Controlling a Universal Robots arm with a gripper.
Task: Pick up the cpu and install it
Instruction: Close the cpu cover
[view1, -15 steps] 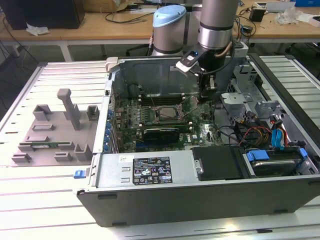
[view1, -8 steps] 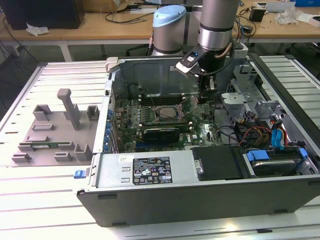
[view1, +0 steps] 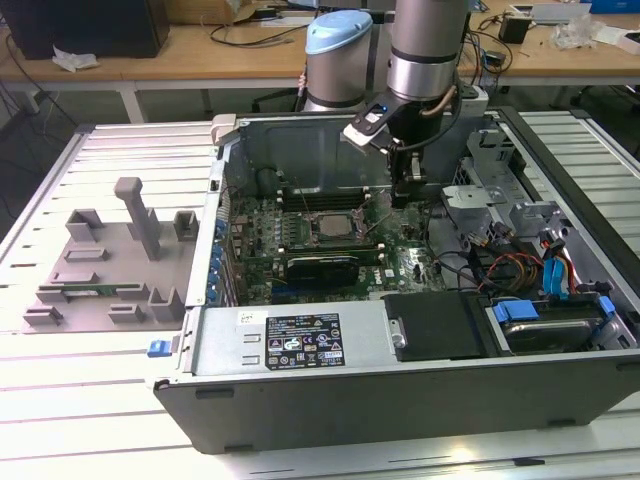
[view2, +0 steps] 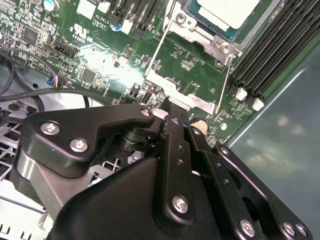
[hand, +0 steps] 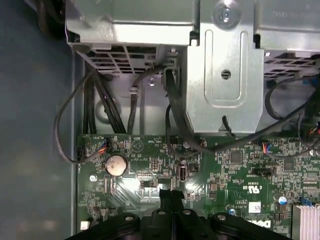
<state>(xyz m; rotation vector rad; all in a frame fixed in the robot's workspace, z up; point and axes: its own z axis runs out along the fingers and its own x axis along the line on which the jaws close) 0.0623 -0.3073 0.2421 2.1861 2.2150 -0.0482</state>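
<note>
In the socket at the middle of the green motherboard (view1: 262, 240), the cpu (view1: 331, 228) lies flat with its silver-grey top plate facing up. In the second wrist view, the cpu (view2: 227, 11) sits inside a metal socket frame (view2: 196, 34). Black memory slots (view2: 272, 50) run just beside that frame. Seen in the exterior view, the gripper (view1: 399, 198) hangs at about two o'clock from the chip, near it but not touching it, with its tips low over the board. Its black fingers (hand: 166, 196) are pressed together with nothing visible between them, and the second wrist view shows the gripper (view2: 172, 109) the same way, above bare board. A round coin battery (hand: 116, 164) lies on the board close to the tips. A black graphics card (view1: 322, 268) lies at six o'clock from the chip, just beside the socket. Further along at six o'clock is the labelled power supply (view1: 300, 342). All of this sits inside the open computer case (view1: 400, 405). Well apart at nine o'clock, outside the case, a grey tray of holder blocks (view1: 100, 262) rests on the slatted table (view1: 60, 400).
</note>
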